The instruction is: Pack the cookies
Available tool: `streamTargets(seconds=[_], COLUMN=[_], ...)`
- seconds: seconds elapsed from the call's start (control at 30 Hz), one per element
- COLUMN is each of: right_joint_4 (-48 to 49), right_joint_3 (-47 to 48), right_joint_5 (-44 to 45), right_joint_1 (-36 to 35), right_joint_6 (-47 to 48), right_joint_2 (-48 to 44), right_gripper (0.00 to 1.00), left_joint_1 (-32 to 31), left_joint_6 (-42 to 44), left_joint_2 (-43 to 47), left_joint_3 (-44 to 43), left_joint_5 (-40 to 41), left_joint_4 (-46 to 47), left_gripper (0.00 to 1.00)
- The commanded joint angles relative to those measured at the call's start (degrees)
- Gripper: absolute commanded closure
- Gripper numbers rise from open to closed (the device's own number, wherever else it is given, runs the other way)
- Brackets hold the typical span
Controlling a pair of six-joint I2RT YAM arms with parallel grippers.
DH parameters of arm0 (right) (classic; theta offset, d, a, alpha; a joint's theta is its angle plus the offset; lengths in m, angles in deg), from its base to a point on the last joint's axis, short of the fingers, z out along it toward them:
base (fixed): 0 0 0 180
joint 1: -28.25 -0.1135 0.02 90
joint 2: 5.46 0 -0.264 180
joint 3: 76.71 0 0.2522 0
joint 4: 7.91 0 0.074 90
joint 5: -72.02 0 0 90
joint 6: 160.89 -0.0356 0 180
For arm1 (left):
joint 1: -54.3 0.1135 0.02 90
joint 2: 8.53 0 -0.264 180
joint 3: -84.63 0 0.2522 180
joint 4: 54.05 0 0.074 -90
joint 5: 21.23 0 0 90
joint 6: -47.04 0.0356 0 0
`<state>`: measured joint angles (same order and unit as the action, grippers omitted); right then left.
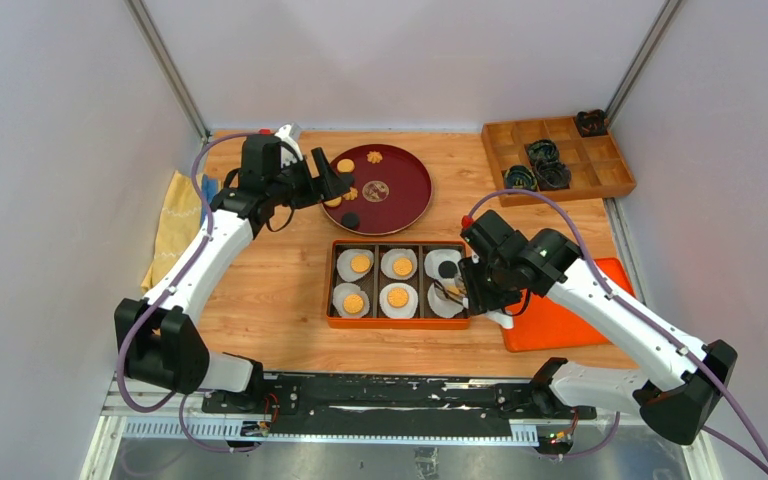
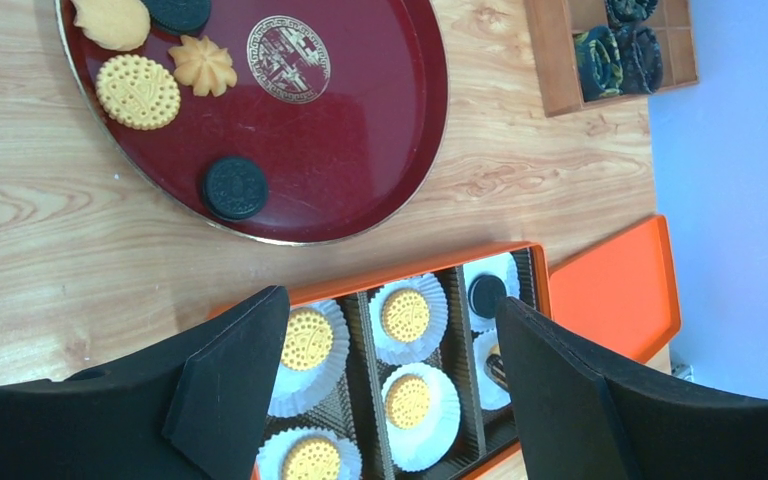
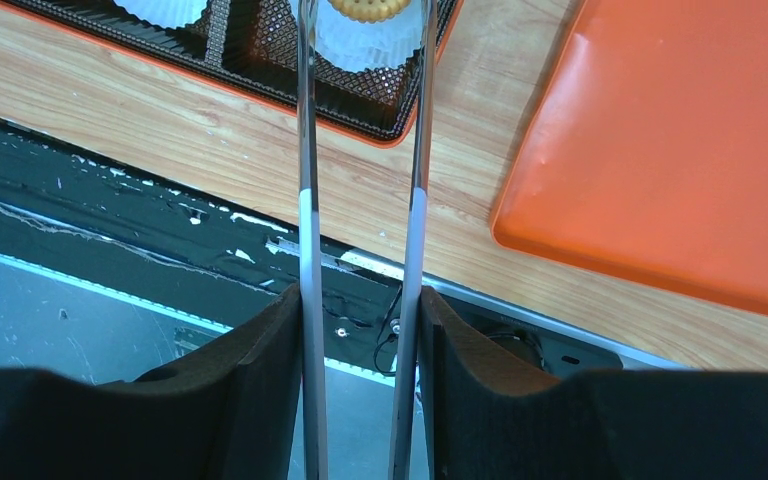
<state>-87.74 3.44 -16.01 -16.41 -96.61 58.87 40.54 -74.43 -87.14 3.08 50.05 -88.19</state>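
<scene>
Five of the six paper cups (image 2: 430, 445) in the orange box (image 1: 398, 325) already carry cookies (image 1: 360, 263): four golden, plus one dark cookie (image 1: 447, 269) in the far right cell. The sixth is in hand now. The right gripper (image 3: 358, 300) is clamped on metal tongs (image 3: 306, 200), and their tips sit either side of a golden cookie (image 3: 368, 8) over the near right cup. From the wrist cam I can't tell whether it's resting in the cup or just above it. The left gripper (image 2: 390, 296) stands wide w/ nothing between its fingers, hovering at the left edge of the red tray (image 2: 360, 120). Approx five more cookies lie on that tray, incl. a flower-shaped one (image 2: 203, 65) and two dark. So the box looks nearly full: once the tongs let go, every cell is taken, and what's left is prob. the orange lid (image 3: 660, 150), lying just right of the box
</scene>
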Motion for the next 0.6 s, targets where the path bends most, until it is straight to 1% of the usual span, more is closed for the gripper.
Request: streamTargets(seconds=[0.0,0.2,0.3,0.33,0.37,0.4,0.47,0.57], right_joint_4=[-1.26,-1.26,-1.26,-1.18,-1.24,-1.26,-1.47,-1.82], right_joint_3=[2.01,1.91,1.94,2.1,2.39,2.75,4.17,7.36], right_joint_5=[-0.37,-0.42,-0.59,-0.72,-0.27,0.26,1.07,2.19], right_joint_1=[-0.95,-0.95,-0.95,-0.97,-0.95,-0.95,-0.95,-0.95], right_joint_6=[-0.12,-0.15,-0.13,-0.21,-0.27,-0.26,-0.27,0.14], right_joint_2=[-0.74,-0.93,-0.99,-1.03,-1.12,-1.29,-1.58,-1.84], right_gripper=[0.55,0.51,0.51,0.54,0.59,0.67,0.84,0.9], left_joint_1=[-0.39,-0.39,-0.39,-0.39,-0.39,-0.39,-0.39,-0.39], left_joint_6=[1.14,1.15,0.98,0.92,0.93,0.93,0.82,0.79], left_joint_2=[-0.15,-0.31,-0.32,-0.34,-0.31,-0.24,-0.06,0.3], left_joint_3=[-0.29,-0.08,0.13,0.24,0.24,0.2,0.07,-0.2], left_joint_5=[-1.78,-3.21,-3.51,-3.52,-3.5,-3.49,-3.67,-4.01], left_joint_4=[0.5,0.97,1.13,1.21,1.29,1.31,1.36,1.46], left_gripper=[0.18,0.17,0.17,0.17,0.17,0.17,0.17,0.17])
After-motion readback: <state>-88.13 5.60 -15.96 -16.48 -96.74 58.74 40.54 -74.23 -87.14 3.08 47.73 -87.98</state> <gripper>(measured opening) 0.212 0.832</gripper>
